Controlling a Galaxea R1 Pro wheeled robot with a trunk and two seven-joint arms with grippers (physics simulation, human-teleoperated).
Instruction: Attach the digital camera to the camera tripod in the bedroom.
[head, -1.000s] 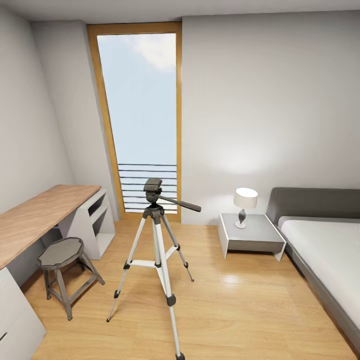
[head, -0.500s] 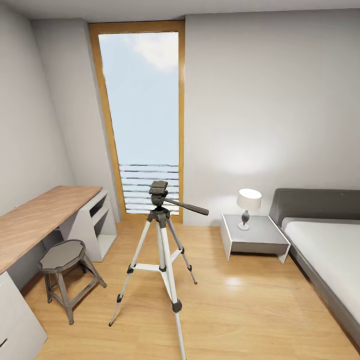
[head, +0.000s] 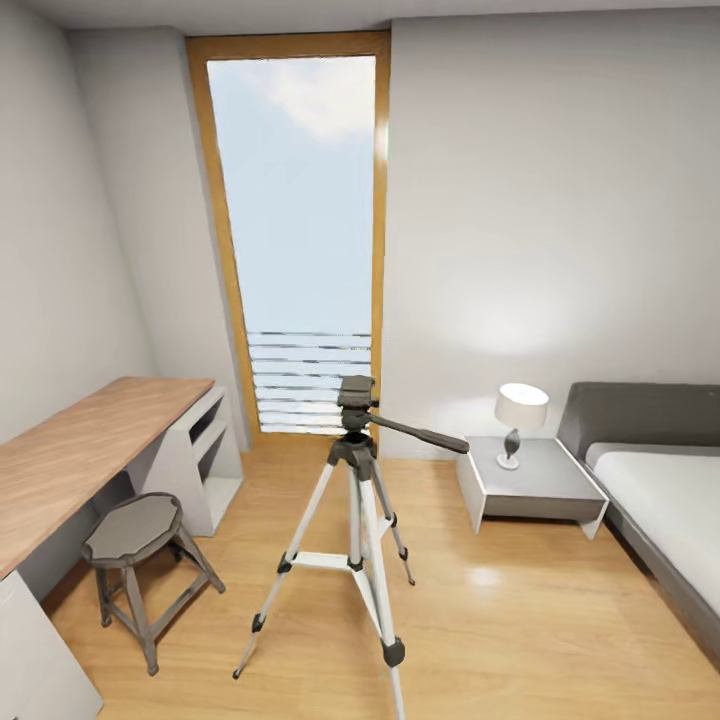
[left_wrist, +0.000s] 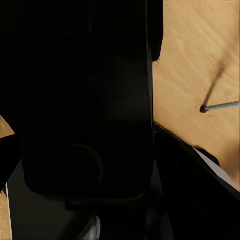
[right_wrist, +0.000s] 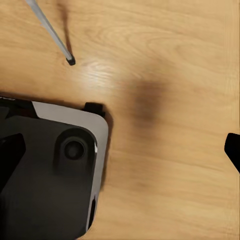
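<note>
Bedroom: my view has rolled closer to camera tripod (head: 357, 500), approach ongoing; pincer states — can't tell.

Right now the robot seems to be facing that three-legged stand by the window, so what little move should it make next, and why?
Probably keep rolling a little closer to the camera tripod. In the head view it stands on the wood floor ahead, between the stool and the nightstand, and its black head carries nothing. The left wrist view shows a dark boxy shape, possibly the camera, though I cannot tell.
</note>
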